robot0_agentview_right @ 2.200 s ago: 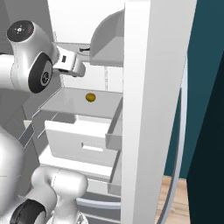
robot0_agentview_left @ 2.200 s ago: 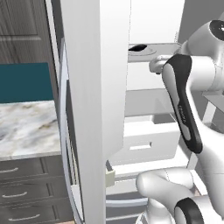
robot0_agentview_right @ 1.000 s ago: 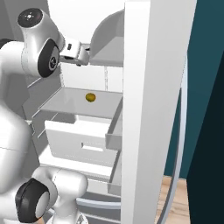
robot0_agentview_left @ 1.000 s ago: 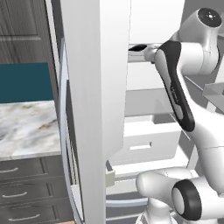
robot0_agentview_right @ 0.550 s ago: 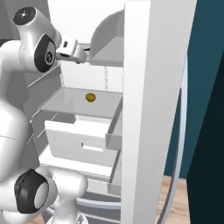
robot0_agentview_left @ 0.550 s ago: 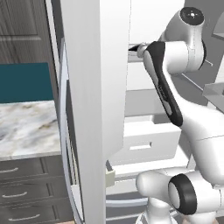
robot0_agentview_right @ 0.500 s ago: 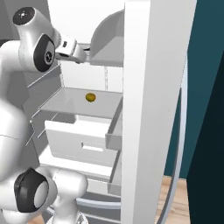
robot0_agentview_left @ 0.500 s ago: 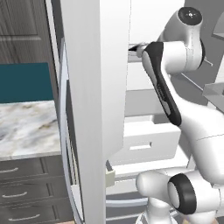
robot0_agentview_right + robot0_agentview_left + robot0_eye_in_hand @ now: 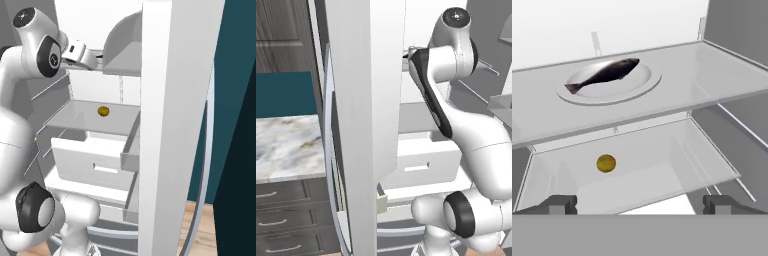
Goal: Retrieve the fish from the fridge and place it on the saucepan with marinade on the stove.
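In the left base view, the open door of the fridge (image 9: 368, 125) filled the middle of the frame as a tall pale slab. The white arm rose from the lower right and bent toward the upper middle, where its hand reached in behind the door edge. A marble counter (image 9: 286, 145) lay at the left, with dark drawers below it. A white drawer (image 9: 426, 160) stood pulled out at the centre right.

In the right base view, the arm climbed the left side and the hand pointed right, in the upper left, toward a grey shelf (image 9: 125, 50); the claw itself was too hidden there to judge. A small round yellow item (image 9: 103, 111) sat on the lower glass shelf, above the open drawer.

In the hand view, the gripper (image 9: 640, 204) stood wide apart, its two dark tips at the bottom corners and nothing between them. The fish (image 9: 604, 74) lay on a round silvery plate (image 9: 639, 85) on the upper shelf, in the upper left, tail toward the left. The yellow item sat on the shelf beneath, lower left.
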